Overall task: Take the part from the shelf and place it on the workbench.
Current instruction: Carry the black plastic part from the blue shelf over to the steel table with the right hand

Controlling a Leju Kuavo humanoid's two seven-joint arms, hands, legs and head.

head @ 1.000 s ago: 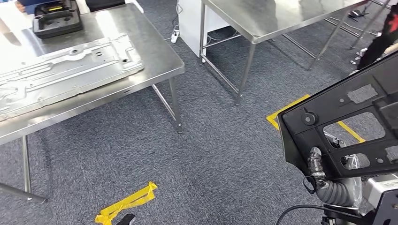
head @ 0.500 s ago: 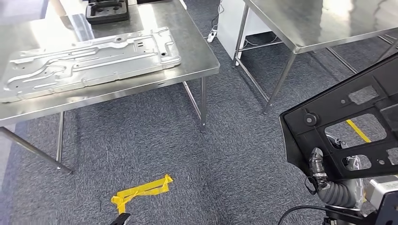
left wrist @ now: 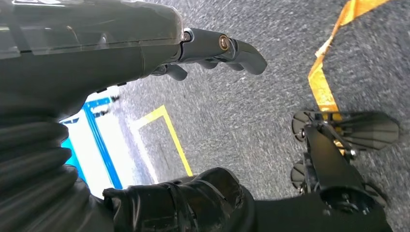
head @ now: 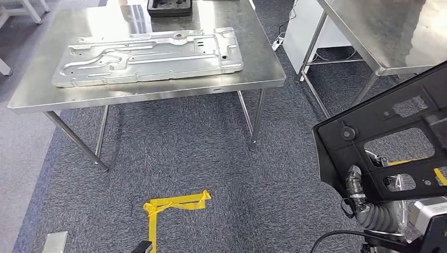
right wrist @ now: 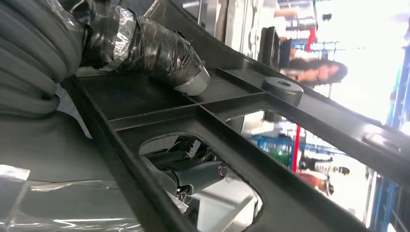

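Item: black plastic part [head: 390, 137], a flat moulded panel with rectangular cut-outs and a round boss near one corner. Location: carried at the right of the head view, tilted up on a slant over the carpet, well apart from the counter [head: 153, 95]. Holder: right hand [head: 358, 187], gripping the panel at its lower edge; the right wrist view shows a tape-wrapped thumb [right wrist: 159, 53] pressed on the ribbed face and darker fingers [right wrist: 193, 171] behind one cut-out, so the panel is clamped between them. Left hand [left wrist: 203, 48]: seen in the left wrist view above the carpet, fingers loosely curved and apart, thumb separate, holding nothing. Counter: stainless steel, on thin steel legs, standing ahead and to the left. On it: a large stamped sheet-metal panel [head: 150, 55] lying flat along its length (pressed ribs and small holes visible), and behind that, at the far edge, a black moulded tray [head: 169, 7], partly cut off by the frame. Second steel table [head: 385, 31]: at the upper right, bare surface showing, just beyond the held panel. Floor: grey-blue carpet [head: 200, 158], with a yellow tape corner mark [head: 176, 204] in front of the counter and a further strip of yellow tape [head: 440, 175] glimpsed through the held panel's cut-outs. A white power strip [head: 278, 44] lies on the carpet between the two tables.
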